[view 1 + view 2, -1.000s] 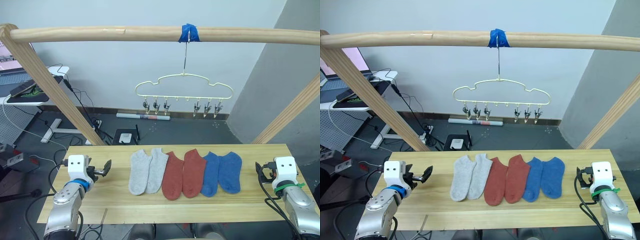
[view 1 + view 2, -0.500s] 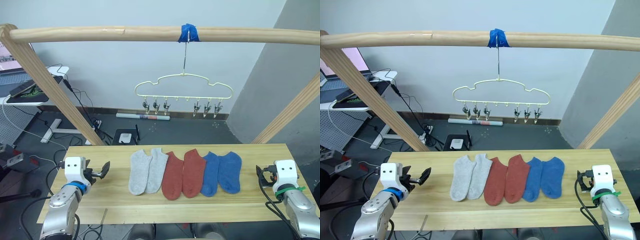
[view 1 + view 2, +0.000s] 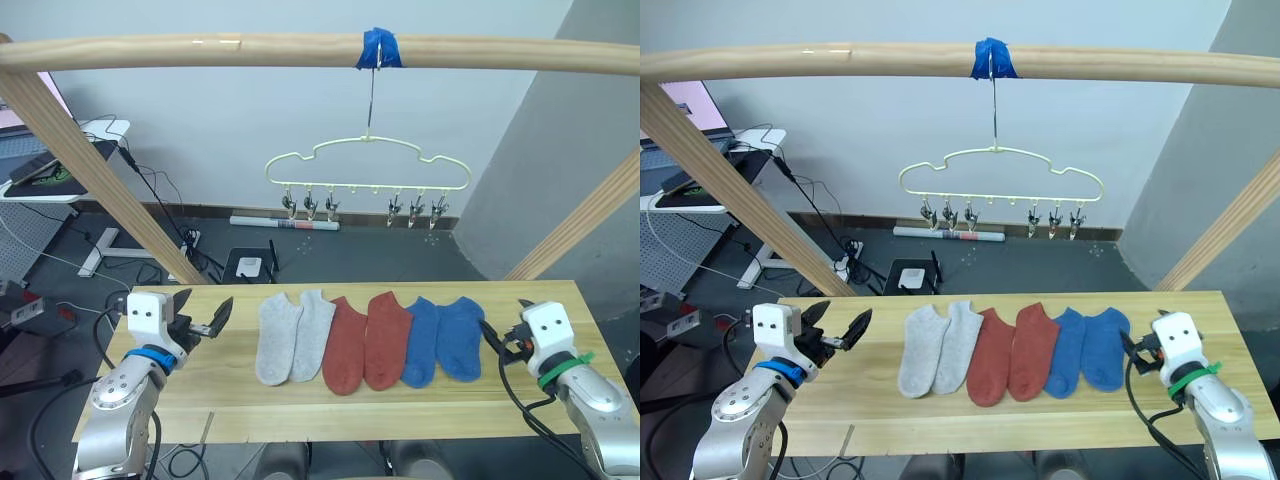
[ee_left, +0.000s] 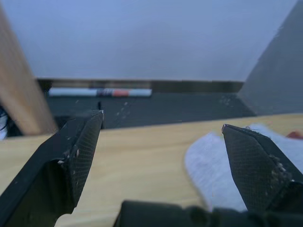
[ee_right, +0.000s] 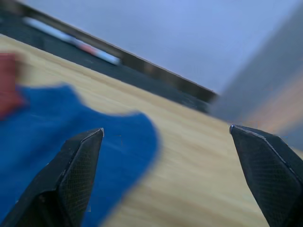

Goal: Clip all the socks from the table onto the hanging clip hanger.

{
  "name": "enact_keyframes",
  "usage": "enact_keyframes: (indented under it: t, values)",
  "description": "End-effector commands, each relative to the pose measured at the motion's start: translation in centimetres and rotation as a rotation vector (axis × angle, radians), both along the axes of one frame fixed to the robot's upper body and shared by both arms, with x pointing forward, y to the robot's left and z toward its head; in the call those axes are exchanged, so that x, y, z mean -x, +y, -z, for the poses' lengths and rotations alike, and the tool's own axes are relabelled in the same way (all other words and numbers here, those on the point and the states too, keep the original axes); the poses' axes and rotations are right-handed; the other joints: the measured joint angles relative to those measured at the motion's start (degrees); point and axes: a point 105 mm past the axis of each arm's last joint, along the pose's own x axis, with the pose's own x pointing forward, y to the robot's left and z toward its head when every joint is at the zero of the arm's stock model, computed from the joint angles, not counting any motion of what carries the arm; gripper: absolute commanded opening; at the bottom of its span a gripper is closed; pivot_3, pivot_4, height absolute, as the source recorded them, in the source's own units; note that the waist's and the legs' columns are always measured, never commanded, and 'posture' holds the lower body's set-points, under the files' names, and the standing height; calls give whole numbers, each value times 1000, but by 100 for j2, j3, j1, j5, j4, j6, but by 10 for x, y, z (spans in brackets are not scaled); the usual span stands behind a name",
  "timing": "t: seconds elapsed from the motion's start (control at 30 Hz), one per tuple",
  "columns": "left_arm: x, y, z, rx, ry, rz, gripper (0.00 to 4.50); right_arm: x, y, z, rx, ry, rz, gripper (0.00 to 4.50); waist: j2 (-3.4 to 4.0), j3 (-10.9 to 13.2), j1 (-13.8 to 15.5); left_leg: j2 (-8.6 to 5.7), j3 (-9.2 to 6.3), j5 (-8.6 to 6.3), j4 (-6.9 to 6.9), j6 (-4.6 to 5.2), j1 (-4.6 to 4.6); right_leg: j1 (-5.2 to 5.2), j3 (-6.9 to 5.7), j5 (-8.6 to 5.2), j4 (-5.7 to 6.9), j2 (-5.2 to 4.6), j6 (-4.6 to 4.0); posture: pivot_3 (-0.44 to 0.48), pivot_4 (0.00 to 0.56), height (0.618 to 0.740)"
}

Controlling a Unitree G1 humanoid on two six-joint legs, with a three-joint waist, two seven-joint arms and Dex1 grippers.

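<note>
Six short knit socks, two light grey, two rust red and two blue, lay side by side on the light pine-plank counter, with the pale yellow cloud-shaped wire clip hanger hanging at their 12 o'clock, its clips bare. The left claw stood wide at the socks' 9 o'clock, its wrist view catching a grey sock's edge. The right claw stood wide at their 3 o'clock, its wrist view catching a blue sock.

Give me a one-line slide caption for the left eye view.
Six knit ankle socks lie in a row on the pine plank table beneath the empty pale yellow wire clip hanger.
</note>
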Motion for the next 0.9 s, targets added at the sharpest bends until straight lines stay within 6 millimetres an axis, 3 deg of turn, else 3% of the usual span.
enact_keyframes:
  t: [0.03, 0.17, 0.37, 0.57, 0.9]
  values:
    - [-6, -25, -38, -2, -134, 72, 4457, 7, 53, -39, -70, -90, -263, 4500, -6, 50, 0, 2, -1, 0, 0, 0, -1, 0, -2, 0, -1, 2, 0, -75, 260, 740]
    - [-18, -50, -60, 9, -208, 123, 4457, 11, 102, -76, -178, -158, -474, 4500, -20, 86, -1, 3, -2, 0, 2, -1, -42, -36, -5, 18, -2, 4, -29, -82, 271, 740]
    - [-37, -71, -86, 46, -295, 136, 4457, 9, 143, -115, -252, -279, -641, 4500, -46, 130, 0, 3, -7, 0, 5, -1, -90, -81, -15, 26, -1, 4, -37, -87, 276, 740]
    - [-51, -80, -100, 65, -347, 141, 4457, 5, 156, -125, -274, -329, -703, 4500, -56, 180, -5, 2, -6, -1, 3, -2, -92, -83, -16, 25, -5, 4, -37, -104, 285, 740]
    - [-69, -90, -102, 85, -367, 165, 4457, -1, 161, -133, -286, -385, -732, 4500, -63, 236, -24, 4, -6, -1, 4, -3, -94, -88, -17, 26, -2, 4, -38, -120, 288, 740]
